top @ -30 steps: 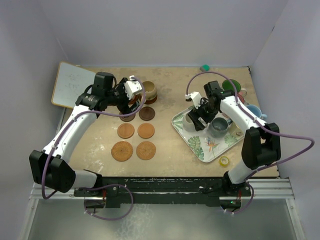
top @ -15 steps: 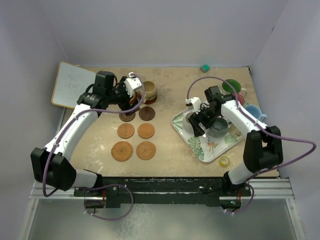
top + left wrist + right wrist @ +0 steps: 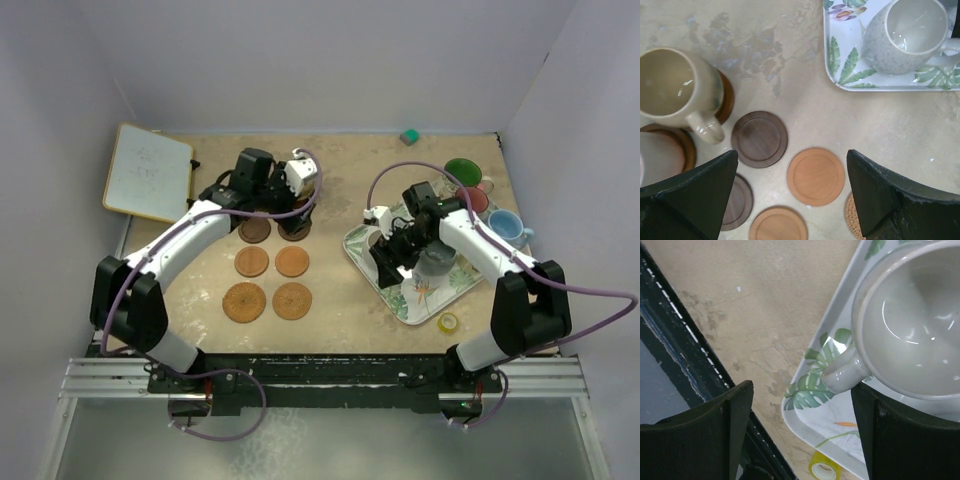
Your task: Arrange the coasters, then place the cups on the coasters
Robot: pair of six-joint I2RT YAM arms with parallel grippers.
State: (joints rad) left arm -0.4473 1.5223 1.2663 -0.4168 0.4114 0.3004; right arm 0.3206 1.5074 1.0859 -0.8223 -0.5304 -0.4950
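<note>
Coasters [image 3: 251,262] x8. Mugs [image 3: 905,35] x7 vis. Tray [image 3: 837,60] x1, tape roll [image 3: 449,322] x1, whiteboard [image 3: 148,172] x1, green block [image 3: 409,135] x1.

Just ahead of the left claw [image 3: 791,160] we see a dark brown coaster [image 3: 759,138], ringed, and a light orange coaster [image 3: 815,176], both flat and side by side. Off to the claw's left the tan mug [image 3: 675,95] stands upright on a brown coaster [image 3: 728,100] (handle turned toward the claw). Before the right claw [image 3: 801,390] the pale mug [image 3: 910,325] stands upright and empty, its handle pointing into the claw's gap.

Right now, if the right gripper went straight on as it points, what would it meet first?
The right gripper would probably meet the pale mug's handle, between its open jaws; depth unclear.
</note>
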